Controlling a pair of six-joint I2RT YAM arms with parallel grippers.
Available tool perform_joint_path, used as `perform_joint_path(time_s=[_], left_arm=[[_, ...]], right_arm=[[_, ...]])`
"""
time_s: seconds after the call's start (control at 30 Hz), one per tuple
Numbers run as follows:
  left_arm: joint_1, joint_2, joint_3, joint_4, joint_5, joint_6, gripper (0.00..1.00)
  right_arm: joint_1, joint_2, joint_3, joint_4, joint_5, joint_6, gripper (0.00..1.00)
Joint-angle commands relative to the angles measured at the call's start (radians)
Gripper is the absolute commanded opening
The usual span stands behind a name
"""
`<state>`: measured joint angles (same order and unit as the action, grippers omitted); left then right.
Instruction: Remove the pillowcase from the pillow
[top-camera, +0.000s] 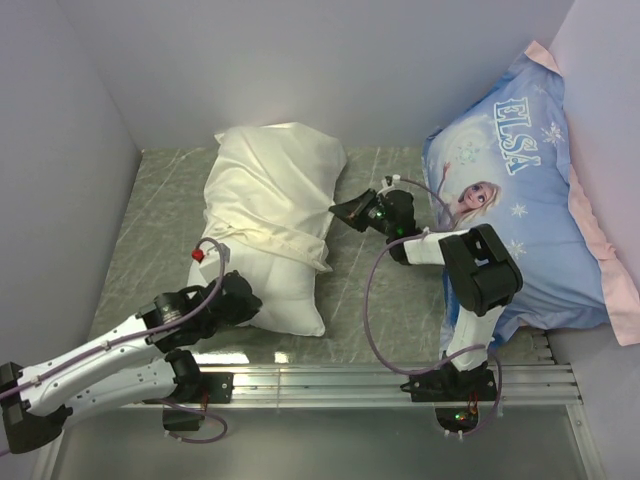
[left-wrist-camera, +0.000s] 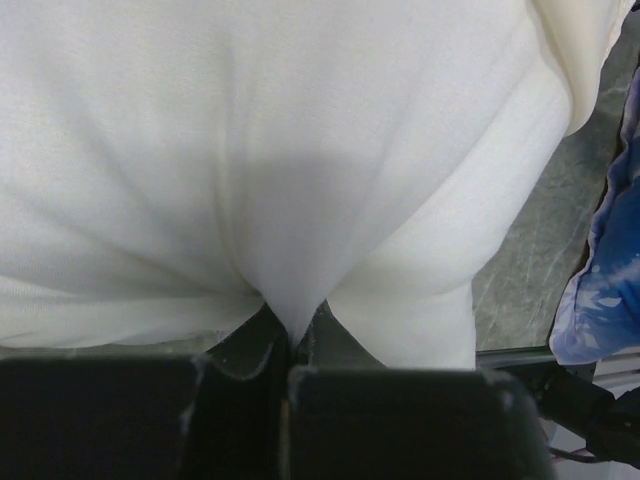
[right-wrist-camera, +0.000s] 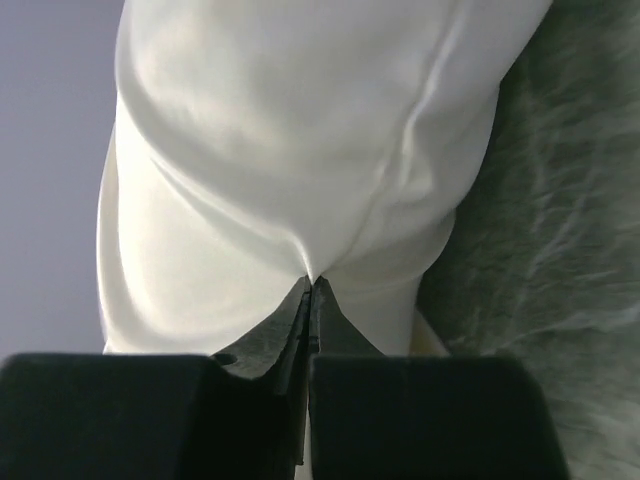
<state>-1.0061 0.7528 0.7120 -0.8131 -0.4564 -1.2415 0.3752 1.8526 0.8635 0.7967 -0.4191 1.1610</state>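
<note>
Grey-green marbled table: carries both pillows.
ELSA pillow: blue print, far right against the wall, not in play.
pillow: left of centre; near end bare white, far part inside the case.
pillowcase: cream, wrinkled, bunched over the far part.
left gripper: closed, pinching a fold of the pillow's near end.
right gripper: closed, pinching the pillowcase's right edge.
progress: case judged partly off; left to do is drawing it clear of the far end.

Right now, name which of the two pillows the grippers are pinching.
The plain white pillow in the cream pillowcase, left of the blue Elsa-print pillow, which nothing grips.
</note>
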Motion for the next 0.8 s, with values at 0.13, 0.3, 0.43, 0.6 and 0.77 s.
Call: perform_joint_path(time_s=[0.13,0.3,0.43,0.6,0.77], left_arm=[[0.006,-0.081,0.061,-0.152,0.012,0.001,0.0],[0.006,-0.124,0.075,-0.202,-0.004,-0.022,0.0],[0.006,-0.167,0.096,-0.254,-0.022,-0.042,0.0],[0.006,-0.187,0.124,-0.291,-0.03,-0.056,0.0],[0.006,-0.199,0.147,-0.32,-0.041,-0.059,0.0]], right_arm=[[-0.11,-0.055,0.142,-0.192,0.085,-0.092,0.0],[-0.125,-0.026,0.284,-0.327,0.163,-0.162,0.0],[-0.139,0.037,0.475,-0.482,0.227,-0.221,0.0],[-0.163,0.103,0.635,-0.6,0.293,-0.271,0.0],[-0.194,0.184,0.788,-0.703,0.332,-0.297,0.0]])
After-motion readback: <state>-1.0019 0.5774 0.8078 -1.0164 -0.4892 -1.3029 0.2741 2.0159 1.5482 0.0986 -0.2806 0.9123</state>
